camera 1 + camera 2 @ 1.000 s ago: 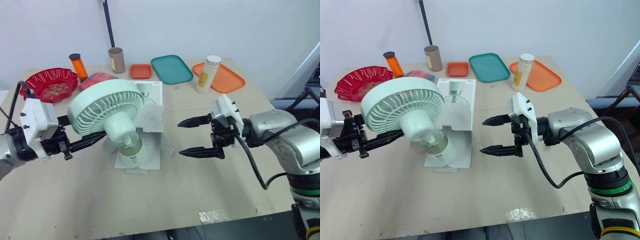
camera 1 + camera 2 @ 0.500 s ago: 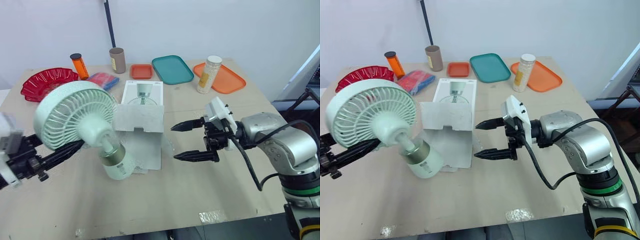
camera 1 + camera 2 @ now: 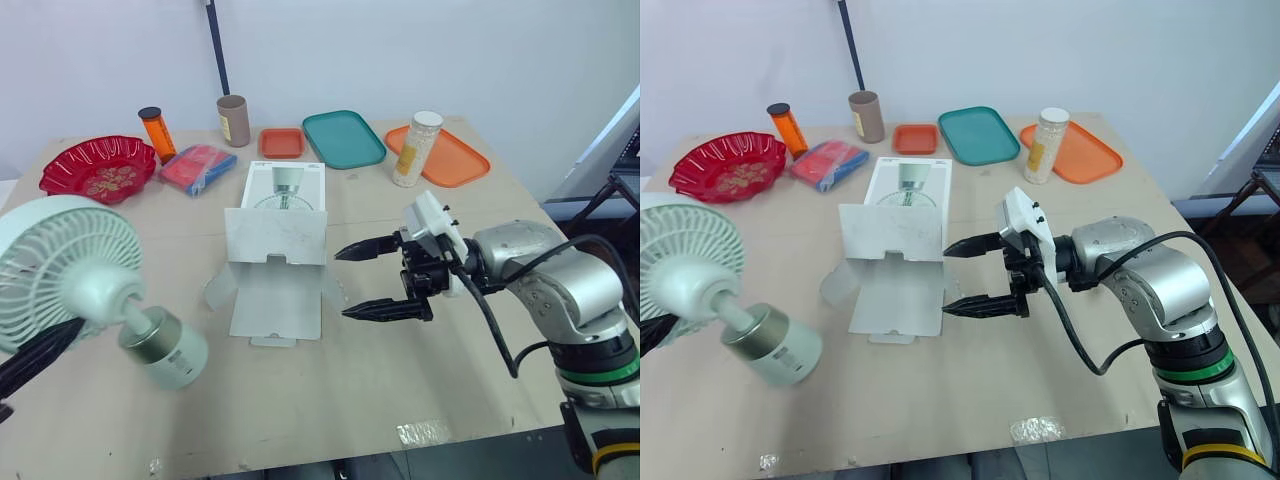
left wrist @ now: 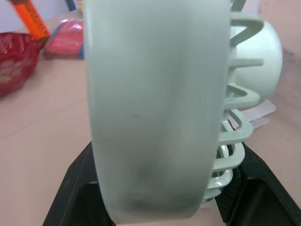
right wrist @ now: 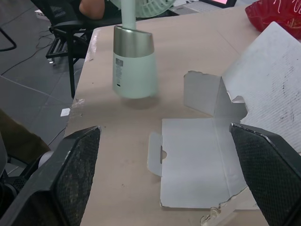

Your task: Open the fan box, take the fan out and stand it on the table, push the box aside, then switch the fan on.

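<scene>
A pale green fan [image 3: 60, 270] hangs tilted at the front left of the table [image 3: 330, 400]. Its silver and green base [image 3: 165, 350] sits low over the table, clear of the box. My left gripper [image 4: 164, 155] is shut on the fan's head rim, and its black fingers [image 3: 35, 358] show under the grille. The white fan box [image 3: 275, 240] lies open in the middle, flaps spread and one panel upright. My right gripper [image 3: 360, 282] stands open just right of the box, its tips pointing at it with nothing between them. The right wrist view shows the box [image 5: 263, 94] and the fan's base [image 5: 134, 68].
Along the back stand a red bowl [image 3: 98, 168], an orange bottle [image 3: 157, 132], a red and blue packet [image 3: 198, 167], a cardboard tube [image 3: 234, 120], a small orange tray [image 3: 281, 142], a teal tray [image 3: 344, 137], a white jar [image 3: 417, 148] and an orange tray [image 3: 440, 155].
My left gripper has carried the fan left and toward the table's front, out of the box. The right gripper has crept a little toward the box, still open.
</scene>
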You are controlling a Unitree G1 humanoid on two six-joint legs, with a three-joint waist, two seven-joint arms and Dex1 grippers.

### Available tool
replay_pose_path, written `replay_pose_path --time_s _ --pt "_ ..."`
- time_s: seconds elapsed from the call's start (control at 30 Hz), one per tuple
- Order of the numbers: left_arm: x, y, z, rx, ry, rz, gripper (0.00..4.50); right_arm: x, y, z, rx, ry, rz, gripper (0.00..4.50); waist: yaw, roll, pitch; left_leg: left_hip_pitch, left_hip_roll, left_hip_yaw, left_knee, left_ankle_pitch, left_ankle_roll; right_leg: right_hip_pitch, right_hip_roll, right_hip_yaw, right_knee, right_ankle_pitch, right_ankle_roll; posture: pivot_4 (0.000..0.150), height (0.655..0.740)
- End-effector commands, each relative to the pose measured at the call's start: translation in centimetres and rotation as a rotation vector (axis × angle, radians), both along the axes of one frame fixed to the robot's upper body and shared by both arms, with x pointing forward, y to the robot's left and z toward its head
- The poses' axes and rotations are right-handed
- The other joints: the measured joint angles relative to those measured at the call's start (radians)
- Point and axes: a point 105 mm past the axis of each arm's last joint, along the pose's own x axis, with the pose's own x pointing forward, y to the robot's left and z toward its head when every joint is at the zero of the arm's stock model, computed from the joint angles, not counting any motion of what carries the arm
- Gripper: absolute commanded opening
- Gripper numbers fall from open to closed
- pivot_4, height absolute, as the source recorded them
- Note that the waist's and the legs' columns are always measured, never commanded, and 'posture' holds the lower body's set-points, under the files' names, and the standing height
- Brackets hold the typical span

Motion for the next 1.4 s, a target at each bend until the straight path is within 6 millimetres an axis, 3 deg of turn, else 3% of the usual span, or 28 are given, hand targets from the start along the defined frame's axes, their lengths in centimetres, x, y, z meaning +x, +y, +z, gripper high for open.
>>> replay_pose_path --time_s 0.03,0.33,0.7,1.03,1.4 --pt "-1.2 1.1 1.4 0.06 -0.059 0.046 2.03 -0.1 0.4 1.9 0.036 -0.042 0.005 4.5 0.0 0.0 0.0 0.0 0.0 0.0 0.0 0.0 0.0 0.0 0.0 0.0 0.0 0.0 0.0 0.15 0.74" --pt "-2.1 3.1 0.1 0.07 -0.008 0.108 2.03 0.0 1.4 3.1 0.089 -0.028 0.004 4.5 0.0 -0.002 0.0 0.001 0.0 0.001 0.0 0.0 0.0 0.0 0.0 0.0 0.0 0.0 0.0 0.15 0.74" --pt "2.0 8.4 -0.1 0.075 -0.134 0.295 2.03 0.1 2.0 3.8 0.103 -0.07 -0.009 4.5 0.0 -0.004 -0.001 0.001 0.001 0.001 0.0 0.0 0.0 0.0 0.001 0.0 0.0 0.0 -0.001 0.15 0.74" --pt "6.2 7.1 0.1 0.081 -0.152 0.308 2.03 0.3 2.5 3.6 0.105 -0.097 -0.016 4.5 0.0 -0.006 0.0 0.001 0.002 0.001 0.0 -0.001 -0.001 0.0 0.001 0.0 0.0 0.0 -0.001 0.15 0.74" --pt "8.2 7.9 -0.3 0.177 -0.166 0.364 2.03 0.3 2.7 3.4 0.106 -0.11 -0.02 4.5 0.0 -0.005 0.0 0.001 0.002 0.001 -0.001 -0.001 -0.001 -0.001 0.0 0.0 0.0 0.0 -0.001 0.15 0.74"
